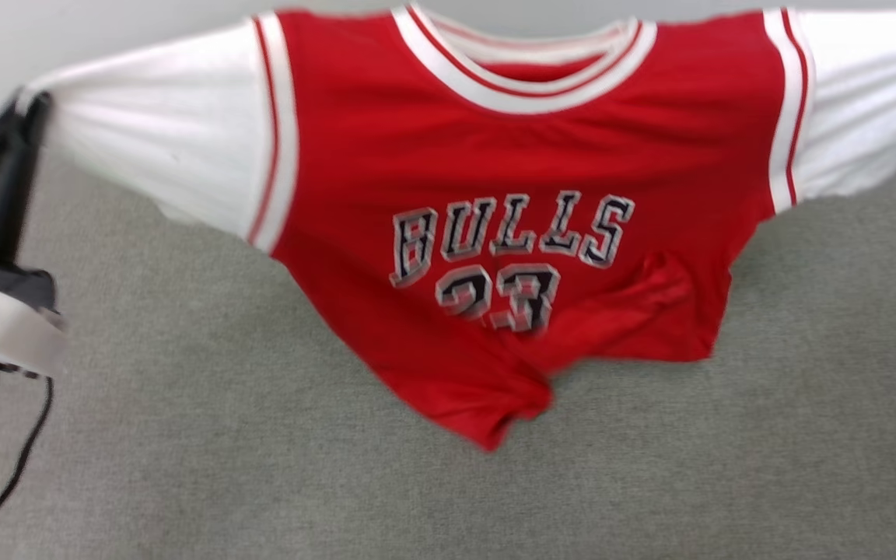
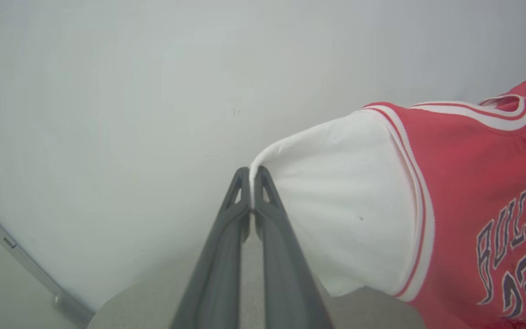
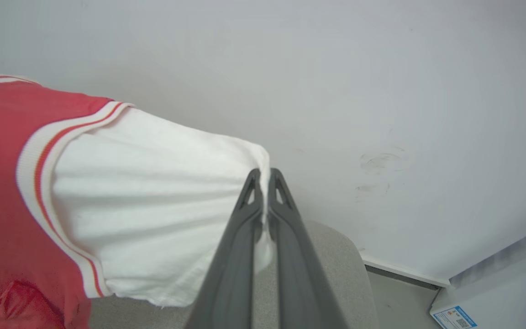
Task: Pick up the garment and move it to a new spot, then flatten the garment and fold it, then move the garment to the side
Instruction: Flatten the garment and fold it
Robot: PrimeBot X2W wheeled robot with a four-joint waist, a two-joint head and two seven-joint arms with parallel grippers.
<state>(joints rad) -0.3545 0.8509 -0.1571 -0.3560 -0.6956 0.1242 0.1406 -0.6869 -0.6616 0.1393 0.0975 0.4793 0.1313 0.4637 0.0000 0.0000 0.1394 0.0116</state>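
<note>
One garment (image 1: 526, 155) up, two white sleeves (image 1: 168, 155) on it. Two hands: left hand (image 2: 252, 173), right hand (image 3: 264, 173), two dark fingers (image 2: 226, 256) apiece. One grey worktop (image 1: 183, 435). One black cable (image 1: 24, 459). Possibly one printed label (image 3: 454, 317), too blurred to be sure.

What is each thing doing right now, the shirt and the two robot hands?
garment: held up and stretched wide by its two white sleeves, front showing, bottom edge crumpled.
left gripper: shut, pinching the end of one sleeve.
right gripper: shut, pinching the end of the other sleeve.
</note>
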